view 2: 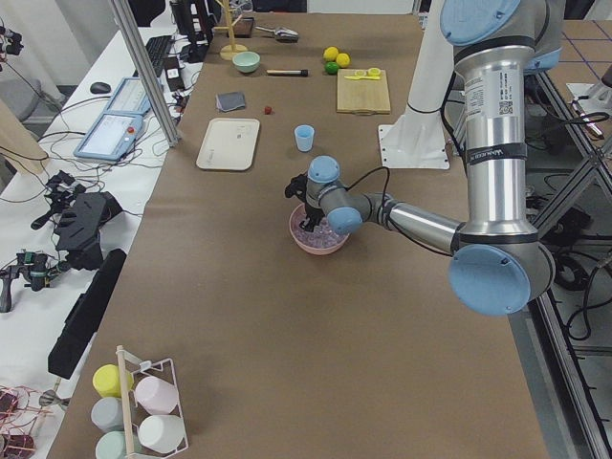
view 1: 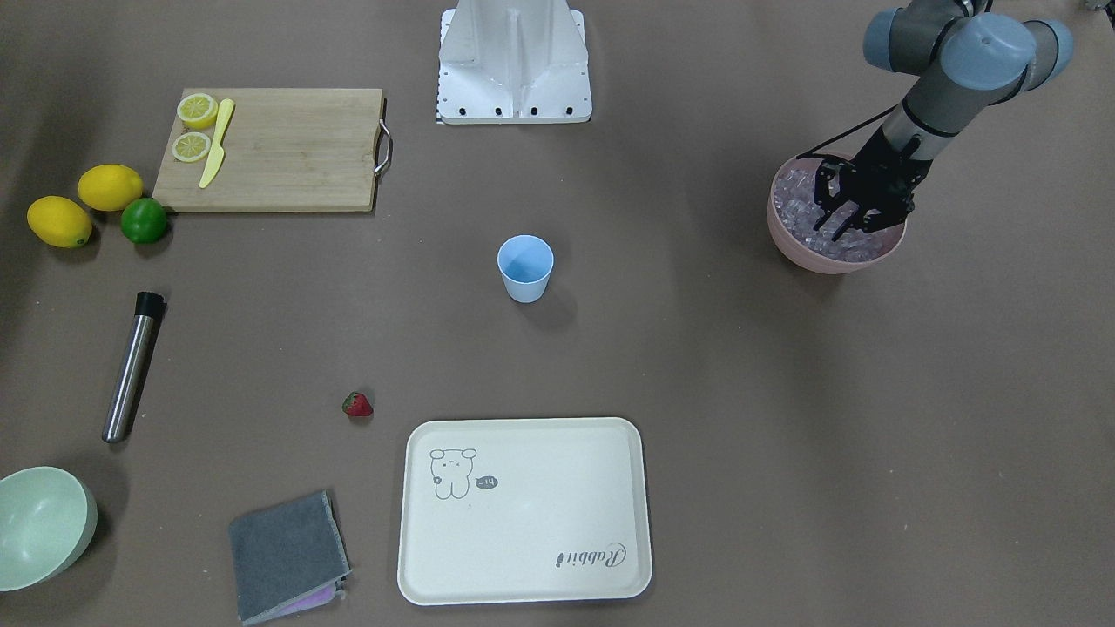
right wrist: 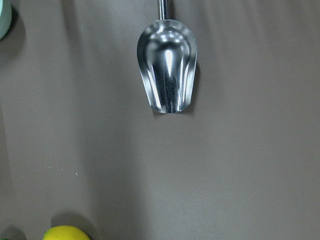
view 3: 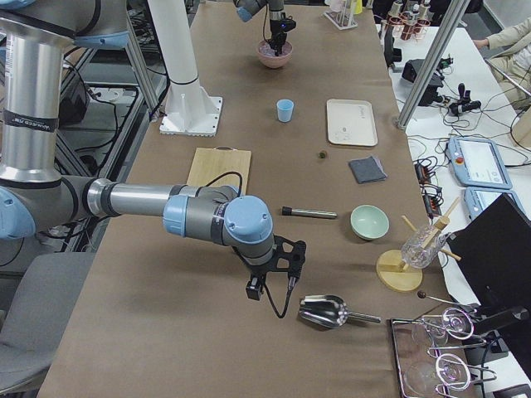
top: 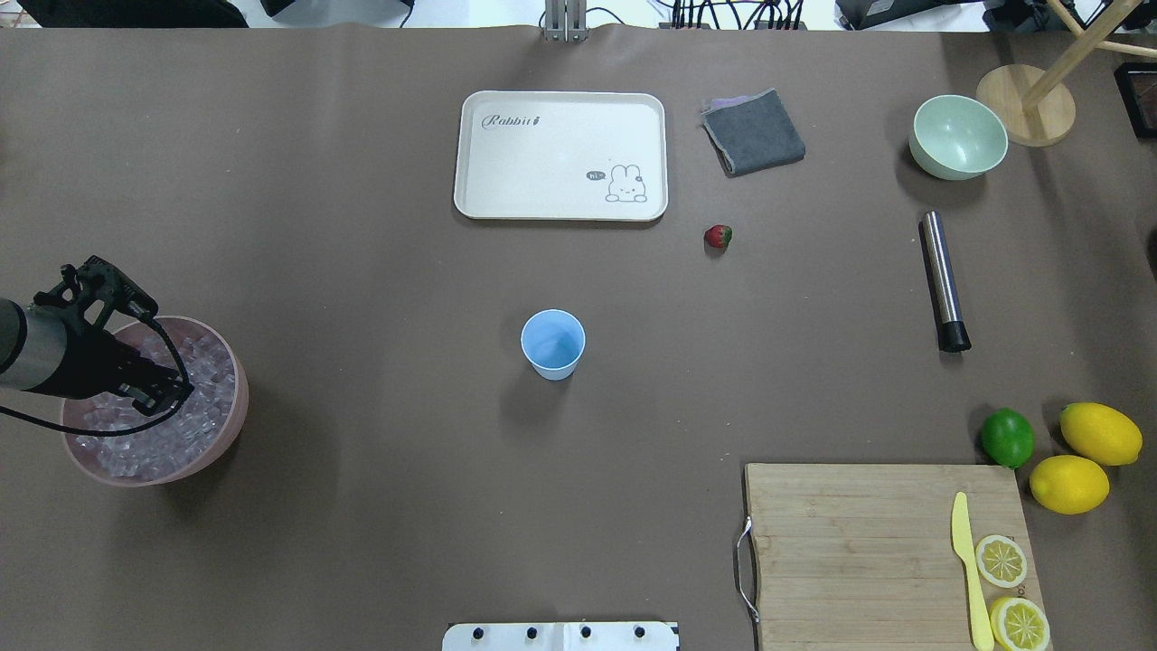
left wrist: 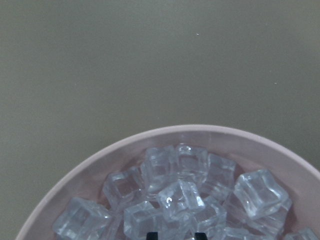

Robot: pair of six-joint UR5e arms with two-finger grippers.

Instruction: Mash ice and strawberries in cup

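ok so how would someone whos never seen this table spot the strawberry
Find the cream tray with the rabbit drawing, at the far middle of the table in the overhead view. Just off its near right corner in that view, on bare tabletop, lies the strawberry. It is the only red thing there, tiny with a green cap, unlike the round all-green lime.

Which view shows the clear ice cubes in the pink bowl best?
The left wrist view: separate clear glassy ice cubes, close up. Front-facing and overhead show a pile partly behind the left gripper; side views, only specks.
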